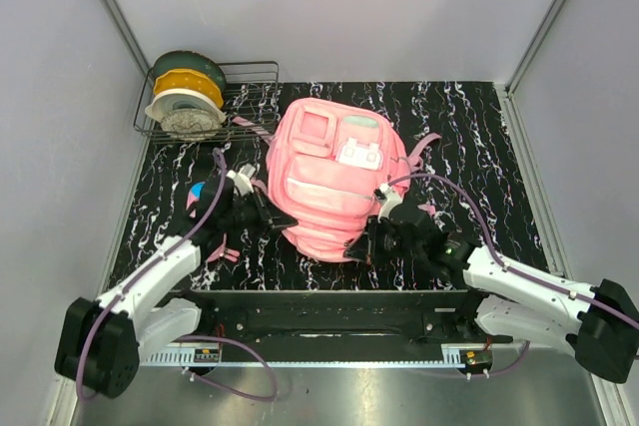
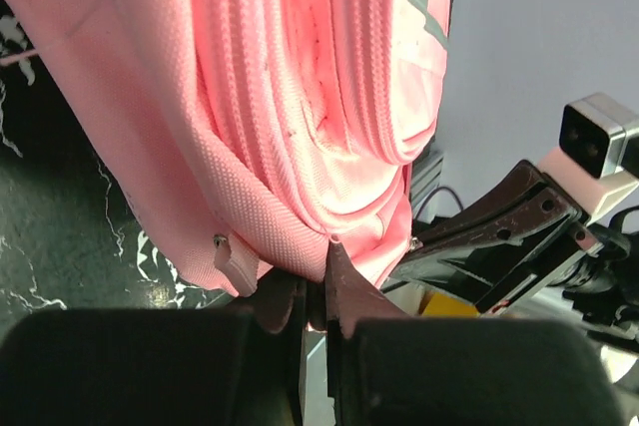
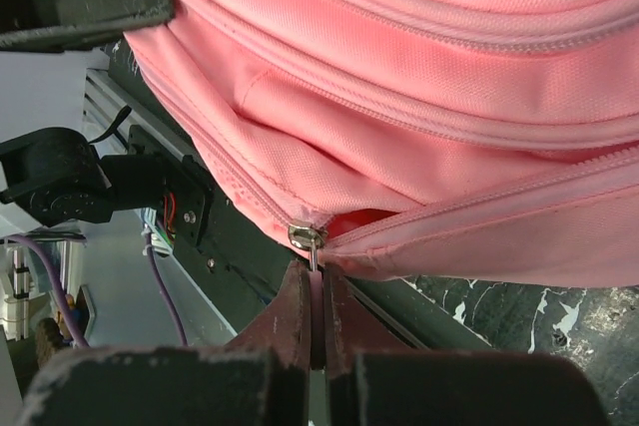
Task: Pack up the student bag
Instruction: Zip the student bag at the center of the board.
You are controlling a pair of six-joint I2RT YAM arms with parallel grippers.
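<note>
The student bag (image 1: 334, 177) is a large pink backpack lying in the middle of the black marbled table (image 1: 479, 147), front pockets up. My left gripper (image 1: 275, 218) is at its near left edge, its jaws pinched together on a fold of the bag's fabric (image 2: 300, 236), with a pink pull tab (image 2: 235, 264) just left of them. My right gripper (image 1: 361, 244) is at the near right edge, shut on the pull of the metal zipper slider (image 3: 306, 236). The zipper beside the slider gapes slightly, showing a dark pink inside (image 3: 359, 218).
A wire rack (image 1: 250, 97) holding plates and bowls stands at the back left. A small pink-and-blue pencil case (image 1: 200, 192) lies partly under my left arm. Grey walls enclose the table. A black frame rail (image 1: 319, 301) runs along the near edge.
</note>
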